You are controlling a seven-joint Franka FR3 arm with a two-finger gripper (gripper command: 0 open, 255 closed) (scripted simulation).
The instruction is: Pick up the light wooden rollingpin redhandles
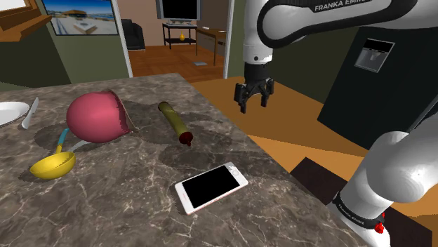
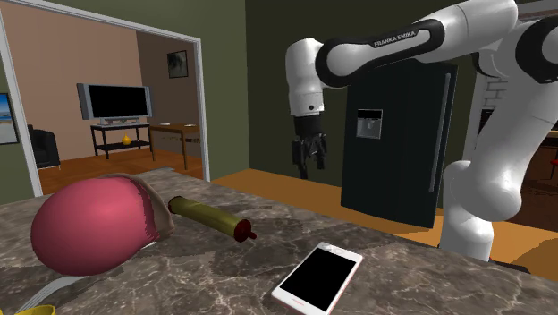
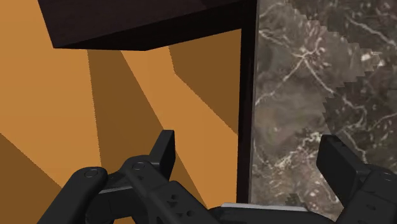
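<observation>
Shoulder view: the olive rolling pin (image 1: pixel 175 121), dark red at one end, lies on the marble counter (image 1: pixel 140 210), well apart from the gripper (image 1: pixel 254 95) hanging past the counter's edge.
Second exterior view: being round, it may roll if clipped.
Wrist view: the fingers (image 3: pixel 165 146) stand wide; a straight descent would miss.

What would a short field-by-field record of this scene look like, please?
target: rolling pin, olive-green body, dark red handle end, lying flat
surface: dark veined stone counter
gripper: open, holding nothing, in the air near the counter's edge
gripper to target: apart, no contact
neighbours: pink rounded vessel on its side beside the pin; phone lying screen up, nearer the stand; yellow spoon past the vessel
task status: pin not yet grasped
</observation>
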